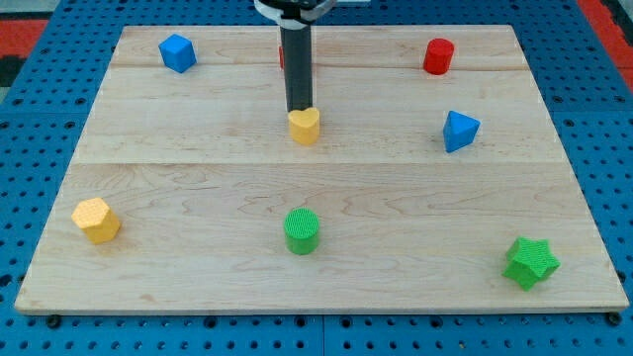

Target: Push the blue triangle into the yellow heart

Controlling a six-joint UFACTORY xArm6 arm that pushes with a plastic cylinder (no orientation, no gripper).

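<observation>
Camera view: my tip (300, 109), bare and grasping nothing, touches the yellow heart (305, 126) near the table's (198, 188) middle; the blue triangle (459, 131) sits toward the right edge, path between them unobstructed.

My tip (299, 109) touches yellow heart (305, 127) at its top edge; blue triangle (459, 131) well apart, view's right, on board (198, 178).

rod (298, 69) hides most of a red block (282, 54).
</observation>
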